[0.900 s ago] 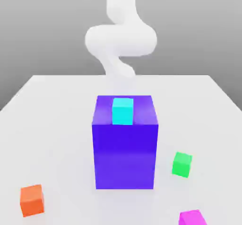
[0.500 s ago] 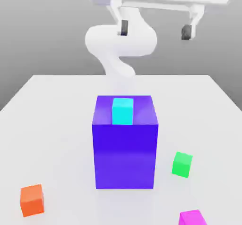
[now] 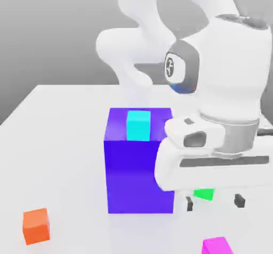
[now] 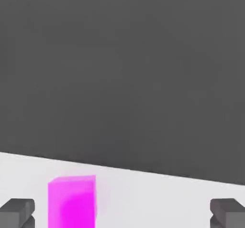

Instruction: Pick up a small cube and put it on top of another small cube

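While arm has swung down before green cube (image 3: 204, 194) — gripper (image 3: 215, 202) wide, magenta cube (image 3: 217, 246) unmoved.

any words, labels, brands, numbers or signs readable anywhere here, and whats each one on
No words, brands or numbers can be read.
One round dark emblem stands on the white arm, too small to make out.
No lettering can be read on the orange cube or the magenta cube.

Blue-purple block (image 3: 139, 175): landmark; large, upright on white tabletop (image 3: 58, 157).
Cyan cube (image 3: 138, 125): small, resting on the block's top face, at the front edge.
Orange cube (image 3: 36, 226): on tabletop, apart from block, toward the exterior view's left.
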Controlling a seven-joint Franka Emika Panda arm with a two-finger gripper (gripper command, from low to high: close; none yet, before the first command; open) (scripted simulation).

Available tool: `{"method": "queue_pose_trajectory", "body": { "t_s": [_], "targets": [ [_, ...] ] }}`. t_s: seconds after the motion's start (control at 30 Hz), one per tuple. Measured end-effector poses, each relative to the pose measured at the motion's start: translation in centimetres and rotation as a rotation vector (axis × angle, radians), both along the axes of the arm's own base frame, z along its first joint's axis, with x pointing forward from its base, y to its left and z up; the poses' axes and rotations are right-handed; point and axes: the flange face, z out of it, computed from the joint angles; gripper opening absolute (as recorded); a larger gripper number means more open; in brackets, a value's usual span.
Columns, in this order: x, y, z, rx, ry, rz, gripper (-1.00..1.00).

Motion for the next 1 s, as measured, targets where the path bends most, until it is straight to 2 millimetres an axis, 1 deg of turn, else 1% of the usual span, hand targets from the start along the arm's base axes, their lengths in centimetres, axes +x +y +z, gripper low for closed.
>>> {"method": "queue_pose_trajectory", "body": {
  "t_s": [0.1, 0.23, 0.27, 0.43, 0.47, 0.5, 0.53, 0.63, 0.73, 0.87, 1.0],
  "targets": [
    [-1.0, 1.5, -4.9, 0.016, 0.067, 0.016, 0.0],
    [-1.3, 1.9, -10.9, 0.022, 0.083, 0.02, 0.0],
    [-1.3, 1.9, -11.9, 0.021, 0.084, 0.02, -1.0],
    [-1.3, 1.9, -11.9, 0.022, 0.083, 0.02, -1.0],
    [-1.3, 1.9, -12.3, 0.022, 0.084, 0.021, -1.0],
    [-1.3, 2.0, -11.8, 0.022, 0.084, 0.02, -1.0],
    [-1.3, 2.0, -10.8, 0.022, 0.083, 0.02, -1.0],
    [-1.4, 2.0, -6.9, 0.021, 0.084, 0.024, -1.0],
    [-3.8, 2.9, -5.1, 0.0, 0.087, 0.137, -1.0],
    [-7.8, 3.9, -3.6, -0.027, 0.091, 0.322, -1.0],
    [-12.0, 4.5, -2.4, -0.042, 0.093, 0.506, -1.0]
  ]
}}
